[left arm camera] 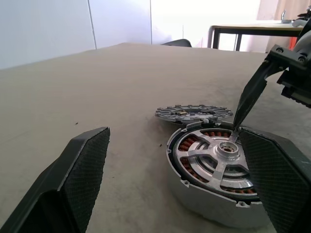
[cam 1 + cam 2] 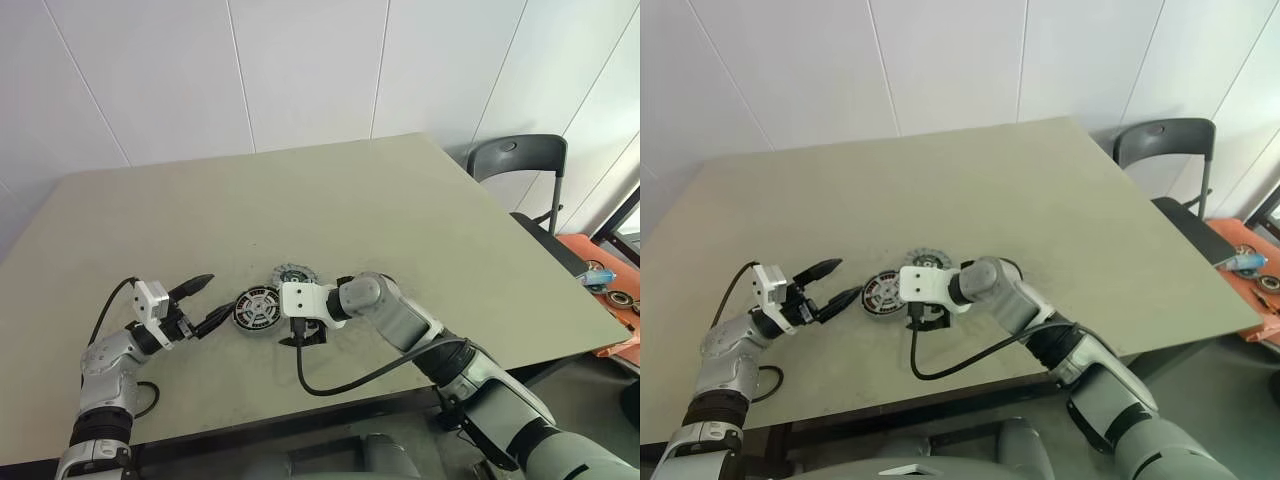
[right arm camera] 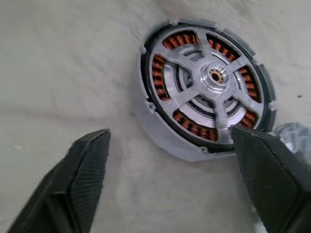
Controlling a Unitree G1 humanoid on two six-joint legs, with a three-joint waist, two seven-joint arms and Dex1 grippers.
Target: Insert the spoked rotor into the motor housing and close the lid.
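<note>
1. Spoked rotor: sat inside motor housing, lower centre of table.
2. Lid: flat, just behind housing.
3. Left gripper: spread, empty.
4. Right gripper: spread, empty.

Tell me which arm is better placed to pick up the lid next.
Probably right. The right pincer hangs open beside the motor housing, which already holds the spoked rotor; the lid lies just behind it. The left pincer, also open, sits left of the housing.
</note>
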